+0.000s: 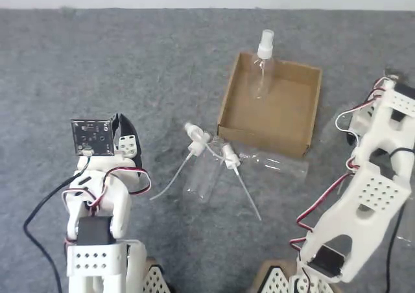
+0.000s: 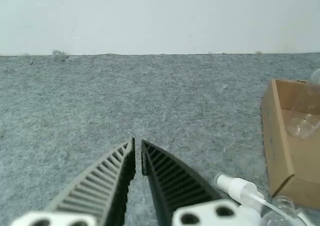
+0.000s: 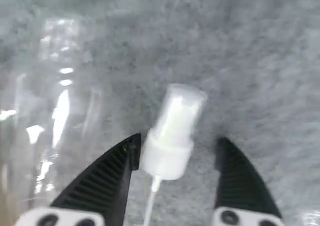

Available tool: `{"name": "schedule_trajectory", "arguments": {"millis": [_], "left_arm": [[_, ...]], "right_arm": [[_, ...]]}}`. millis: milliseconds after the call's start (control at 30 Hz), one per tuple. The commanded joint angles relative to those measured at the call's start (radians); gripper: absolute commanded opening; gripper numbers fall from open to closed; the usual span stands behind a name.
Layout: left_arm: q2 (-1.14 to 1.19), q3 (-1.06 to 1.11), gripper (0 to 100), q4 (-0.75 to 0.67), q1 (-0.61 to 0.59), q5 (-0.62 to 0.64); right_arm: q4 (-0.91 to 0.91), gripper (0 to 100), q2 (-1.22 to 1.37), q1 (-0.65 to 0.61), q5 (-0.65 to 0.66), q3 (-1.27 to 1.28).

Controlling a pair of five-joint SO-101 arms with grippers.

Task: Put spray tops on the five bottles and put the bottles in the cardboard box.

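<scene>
One bottle [image 1: 262,72] wearing a spray top is standing in the cardboard box [image 1: 285,121]. Other clear bottles [image 1: 203,174] and loose spray tops [image 1: 194,135] are lying on the grey table [image 1: 97,59] just before the box. The left hand [image 2: 138,147] is hovering clenched on nothing. The right hand [image 3: 178,140] is closing down at the table, its fingers [image 3: 107,181] flanking a white spray top [image 3: 172,121].

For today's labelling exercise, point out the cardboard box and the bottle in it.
cardboard box [image 1: 288,115]: high view, its bare floor.
bottle [image 1: 262,78]: high view, its clear body.
</scene>
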Motion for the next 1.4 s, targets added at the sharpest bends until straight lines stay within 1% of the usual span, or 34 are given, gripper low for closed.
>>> {"name": "schedule_trajectory", "arguments": {"millis": [0,67,200,300,433,567,733,967,1100,1200,1267,1367], "left_arm": [[-0.014,-0.005,1,-0.031,-0.002,0.008],[-0.014,-0.005,1,-0.031,-0.002,0.008],[-0.014,-0.005,1,-0.031,-0.002,0.008],[-0.014,-0.005,1,-0.031,-0.002,0.008],[-0.014,-0.005,1,-0.031,-0.002,0.008],[-0.014,-0.005,1,-0.031,-0.002,0.006],[-0.014,-0.005,1,-0.031,-0.002,0.005],[-0.014,-0.005,1,-0.031,-0.002,0.005],[-0.014,-0.005,1,-0.031,-0.002,0.006],[-0.014,-0.005,1,-0.031,-0.002,0.006],[-0.014,-0.005,1,-0.031,-0.002,0.006],[-0.014,-0.005,1,-0.031,-0.002,0.006]], "right_arm": [[-0.038,9.6,-0.013,0.021,0.005,-0.048],[-0.045,6.5,-0.018,0.035,0.015,-0.051],[-0.015,1.1,-0.059,0.047,0.120,-0.083],[0.059,0.6,-0.116,0.033,0.123,-0.114],[0.165,0.6,-0.219,-0.021,0.121,-0.153],[0.263,0.6,-0.355,-0.119,0.101,-0.157],[0.357,0.9,-0.536,-0.302,-0.008,-0.157],[0.381,0.7,-0.690,-0.674,-0.129,-0.153],[0.369,0.9,-0.684,-0.878,-0.221,-0.152],[0.332,0.9,-0.642,-1.009,-0.278,-0.152],[0.285,0.9,-0.599,-1.075,-0.328,-0.152],[0.205,0.8,-0.510,-1.138,-0.428,-0.152]]}}
